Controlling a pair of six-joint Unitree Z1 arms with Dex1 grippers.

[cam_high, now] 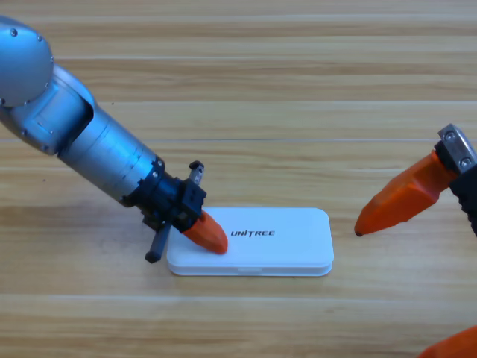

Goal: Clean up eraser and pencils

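1. On the left end of the closed white case (257, 242), the left gripper (206, 233) is pressing down; only one orange jaw is showing, its tip touching the lid beside the printed lettering, and the jaws are clenched.
2. At the table's right edge, the right gripper (402, 294) is waiting with its jaws spread wide, grasping nothing: the upper jaw is pointing toward the case's right end and staying apart from it, while the lower jaw is poking in at the bottom right corner.
3. Bare wood is lying open on every side of the case, most of it toward the far edge.
4. The wooden table (283, 89) is carrying the case flat, nearer its front edge; eraser and pencils are not showing anywhere.
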